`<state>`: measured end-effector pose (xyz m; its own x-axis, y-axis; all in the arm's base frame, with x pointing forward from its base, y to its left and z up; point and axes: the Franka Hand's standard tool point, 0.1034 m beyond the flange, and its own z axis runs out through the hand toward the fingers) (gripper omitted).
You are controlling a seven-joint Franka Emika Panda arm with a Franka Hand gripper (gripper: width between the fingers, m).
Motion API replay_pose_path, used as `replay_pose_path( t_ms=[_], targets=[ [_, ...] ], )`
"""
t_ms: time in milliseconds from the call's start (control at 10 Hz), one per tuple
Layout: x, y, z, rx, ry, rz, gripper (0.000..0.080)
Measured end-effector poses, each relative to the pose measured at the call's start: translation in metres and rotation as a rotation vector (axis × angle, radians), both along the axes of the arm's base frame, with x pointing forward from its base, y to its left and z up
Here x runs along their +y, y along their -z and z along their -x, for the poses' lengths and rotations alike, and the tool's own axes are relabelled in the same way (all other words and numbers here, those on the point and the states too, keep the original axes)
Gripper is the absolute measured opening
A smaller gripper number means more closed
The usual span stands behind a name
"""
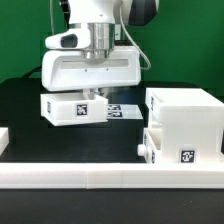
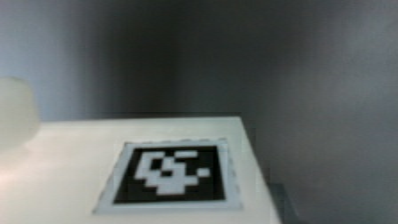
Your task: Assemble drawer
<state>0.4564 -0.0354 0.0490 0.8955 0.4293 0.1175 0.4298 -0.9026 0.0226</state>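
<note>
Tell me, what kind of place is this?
Most likely a robot test lab, not a home. A white robot arm hangs over a black table, and the white plastic drawer casing carries a black-and-white square tag, the kind cameras can track.

Glossy white arm (image 1: 100,12) with black joint band (image 1: 148,10), grey wrist cylinder (image 1: 98,38), broad boxy white claw (image 1: 88,95), thin white cable (image 1: 142,52).

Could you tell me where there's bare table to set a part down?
The widest bare patch of black table lies between the tray under the gripper and the front rail. Between that tray and the casing it is crowded: the marker board lies there.
</note>
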Motion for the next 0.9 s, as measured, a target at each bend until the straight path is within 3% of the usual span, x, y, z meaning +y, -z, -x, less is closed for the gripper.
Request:
replay_pose_path(
  t_ms=[200, 500, 700, 900],
  targets=[
    [-0.001, -0.003, -0.009, 0.002, -0.072, 0.005, 0.0042],
    [-0.001, -0.001, -0.007, 0.003, -0.153, 0.014, 0.0042],
    [-0.011, 0.004, -0.009, 0.000, -0.423, 0.048, 0.0042],
    [-0.011, 0.002, -0.017, -0.011, -0.544, 0.070, 0.0042]
  ],
)
